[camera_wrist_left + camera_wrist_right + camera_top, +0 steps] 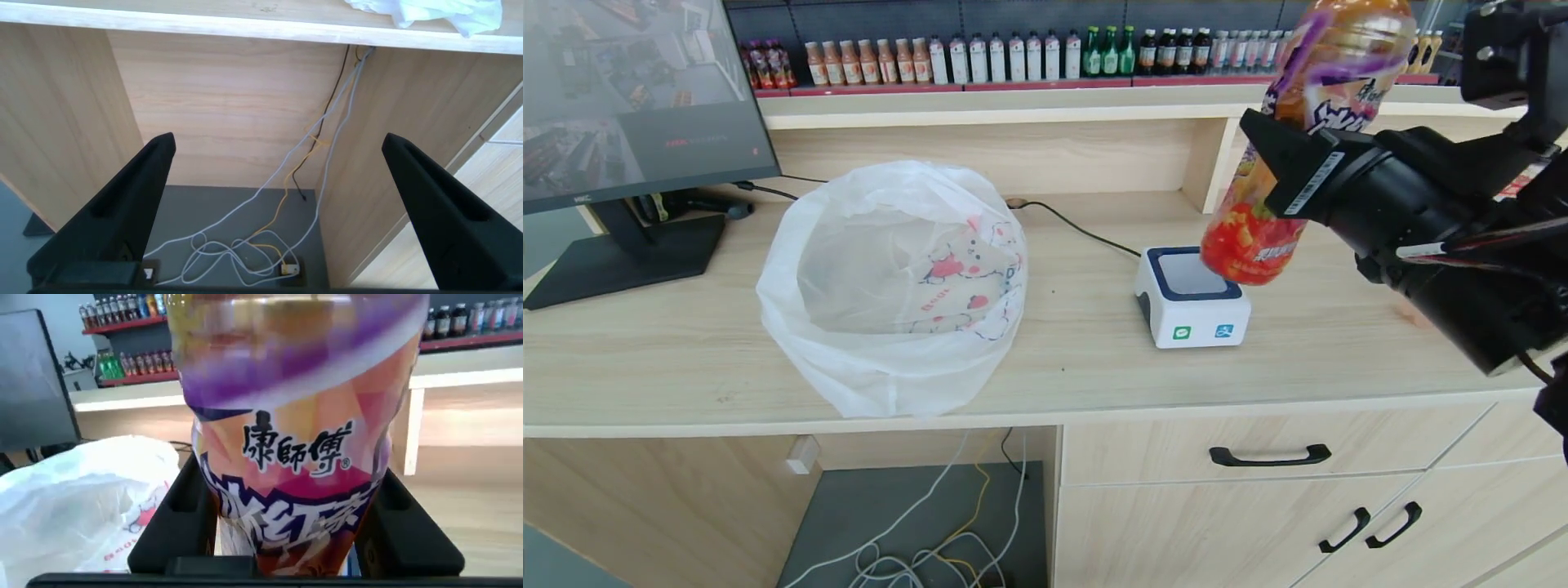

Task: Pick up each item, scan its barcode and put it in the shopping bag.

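My right gripper [1290, 155] is shut on a large juice bottle [1298, 139] with an orange, purple and red label. It holds the bottle tilted in the air, base just above the white barcode scanner [1191, 306] on the counter. In the right wrist view the bottle [302, 433] sits between the black fingers [176, 514]. The white shopping bag [894, 286] stands open on the counter to the left, with a pink print on it. My left gripper [278, 212] hangs open in front of the counter edge, facing the cable recess, with nothing between its fingers.
A monitor [637, 90] on a black stand occupies the counter's back left. A cable [1078, 229] runs from the back wall to the scanner. Shelves of bottles [1013, 53] line the back. Drawers [1270, 456] sit under the counter at right, loose cables [270, 245] below.
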{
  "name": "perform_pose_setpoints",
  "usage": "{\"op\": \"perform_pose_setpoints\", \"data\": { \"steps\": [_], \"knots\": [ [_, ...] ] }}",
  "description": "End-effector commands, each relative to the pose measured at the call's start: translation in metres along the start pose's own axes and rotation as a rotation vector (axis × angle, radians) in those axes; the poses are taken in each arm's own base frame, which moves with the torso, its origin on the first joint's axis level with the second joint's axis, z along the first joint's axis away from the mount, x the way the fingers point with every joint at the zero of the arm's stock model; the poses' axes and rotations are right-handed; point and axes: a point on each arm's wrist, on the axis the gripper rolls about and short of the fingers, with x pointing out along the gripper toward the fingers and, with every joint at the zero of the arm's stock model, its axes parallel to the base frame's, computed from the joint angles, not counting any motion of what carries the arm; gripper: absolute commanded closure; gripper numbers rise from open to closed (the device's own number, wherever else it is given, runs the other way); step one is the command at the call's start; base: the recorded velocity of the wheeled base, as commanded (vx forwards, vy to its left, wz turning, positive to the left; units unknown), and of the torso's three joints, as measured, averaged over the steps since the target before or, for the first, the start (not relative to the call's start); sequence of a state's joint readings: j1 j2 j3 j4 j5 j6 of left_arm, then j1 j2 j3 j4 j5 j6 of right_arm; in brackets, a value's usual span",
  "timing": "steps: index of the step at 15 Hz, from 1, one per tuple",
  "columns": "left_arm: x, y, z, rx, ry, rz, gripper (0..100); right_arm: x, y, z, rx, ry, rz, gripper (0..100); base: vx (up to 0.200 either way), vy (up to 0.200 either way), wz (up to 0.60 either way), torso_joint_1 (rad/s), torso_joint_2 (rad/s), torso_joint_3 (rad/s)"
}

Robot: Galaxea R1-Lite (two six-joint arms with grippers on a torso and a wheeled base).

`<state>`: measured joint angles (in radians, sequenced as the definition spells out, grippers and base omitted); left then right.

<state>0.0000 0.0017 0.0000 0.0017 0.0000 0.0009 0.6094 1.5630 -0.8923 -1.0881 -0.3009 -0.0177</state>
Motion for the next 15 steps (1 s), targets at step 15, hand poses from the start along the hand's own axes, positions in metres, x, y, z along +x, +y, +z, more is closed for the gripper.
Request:
{"op": "perform_pose_setpoints", "data": {
  "steps": [15],
  "knots": [
    [0.000,0.000,0.000,0.001,0.000,0.000,0,-0.049,-0.009,-0.019,-0.165,-0.005,0.140,100,0.000,0.013,0.00,0.000,0.00,0.000]
  ]
}}
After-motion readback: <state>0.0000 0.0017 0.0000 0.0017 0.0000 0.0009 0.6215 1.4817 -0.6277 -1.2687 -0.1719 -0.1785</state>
